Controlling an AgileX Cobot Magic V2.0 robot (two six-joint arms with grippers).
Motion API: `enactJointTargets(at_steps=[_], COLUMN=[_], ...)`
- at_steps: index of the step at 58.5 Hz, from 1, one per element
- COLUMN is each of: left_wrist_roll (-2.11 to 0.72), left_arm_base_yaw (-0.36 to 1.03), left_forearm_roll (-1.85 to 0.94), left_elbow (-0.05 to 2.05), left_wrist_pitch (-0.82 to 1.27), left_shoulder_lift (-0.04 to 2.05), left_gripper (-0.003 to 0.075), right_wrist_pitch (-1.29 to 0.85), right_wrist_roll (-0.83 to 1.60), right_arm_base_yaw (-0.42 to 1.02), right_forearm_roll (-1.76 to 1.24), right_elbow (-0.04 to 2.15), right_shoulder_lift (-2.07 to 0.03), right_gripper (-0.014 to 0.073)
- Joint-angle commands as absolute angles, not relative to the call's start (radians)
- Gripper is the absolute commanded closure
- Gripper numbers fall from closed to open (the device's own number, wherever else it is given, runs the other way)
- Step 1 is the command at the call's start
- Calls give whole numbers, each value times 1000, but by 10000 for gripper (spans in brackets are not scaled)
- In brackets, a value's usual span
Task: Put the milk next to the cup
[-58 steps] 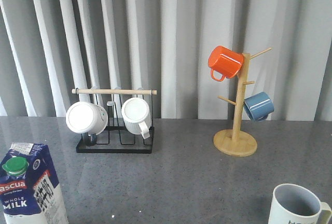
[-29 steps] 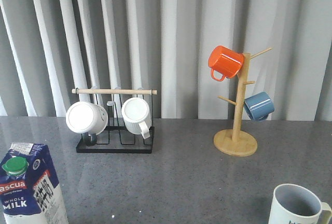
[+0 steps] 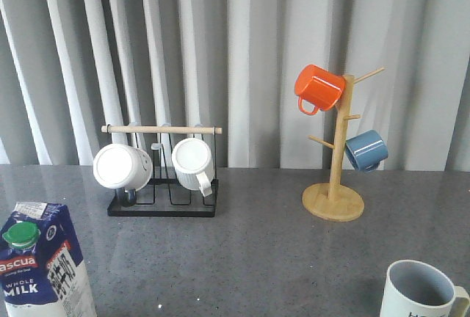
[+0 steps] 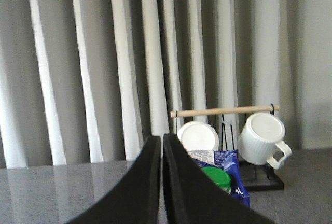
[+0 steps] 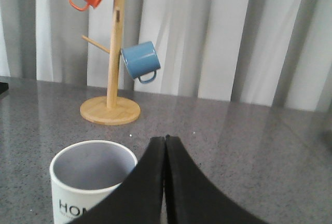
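The milk, a blue-and-white carton with a green cap, stands at the front left of the grey table; its cap and top show just beyond my left gripper. The cup, cream-white with a grey inside and black lettering, sits at the front right, and also appears as the cup close beside my right gripper. My left gripper is shut with nothing in it, its black fingers pressed together. My right gripper is likewise shut and empty. Neither gripper shows in the front view.
A black wire rack with a wooden bar holds two white ribbed mugs at the back left. A wooden mug tree at the back right carries an orange mug and a blue mug. Grey curtains hang behind.
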State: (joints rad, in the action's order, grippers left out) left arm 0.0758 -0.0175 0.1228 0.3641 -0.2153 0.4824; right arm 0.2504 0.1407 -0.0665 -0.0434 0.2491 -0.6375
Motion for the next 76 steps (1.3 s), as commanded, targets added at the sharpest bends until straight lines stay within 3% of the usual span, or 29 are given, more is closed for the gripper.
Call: enactJointTargets(at_steps=[1, 14, 34, 39, 44, 57, 64, 76], left_wrist_roll=[58, 99, 242, 278, 286, 285, 285, 285], left_arm_base_yaw=[27, 70, 70, 70, 70, 70, 70, 70], left_forearm_roll=[118, 118, 117, 118, 118, 118, 118, 118], left_elbow=[441, 445, 455, 478, 517, 602, 617, 617], left_wrist_pitch=[-282, -375, -378, -373, -343, -174, -92, -87], left_shoulder_lift=[624, 849, 974, 974, 974, 973, 960, 911], left_gripper=[726, 726, 709, 655, 549, 262, 215, 217], right_wrist_pitch=[339, 398, 365, 364, 355, 252, 222, 222], right_wrist_roll=[135, 123, 244, 265, 287, 311, 311, 311], right_arm_base_yaw=[-72, -73, -73, -73, -73, -73, -72, -72], right_forearm_roll=[-177, -346, -278, -278, -278, -278, -278, -279], right_elbow=[353, 382, 382, 382, 387, 422, 425, 425], right_shoulder_lift=[-790, -976, -992, -992, -992, -988, -952, -873], right_gripper=[603, 603, 580, 528, 438, 81, -20, -13])
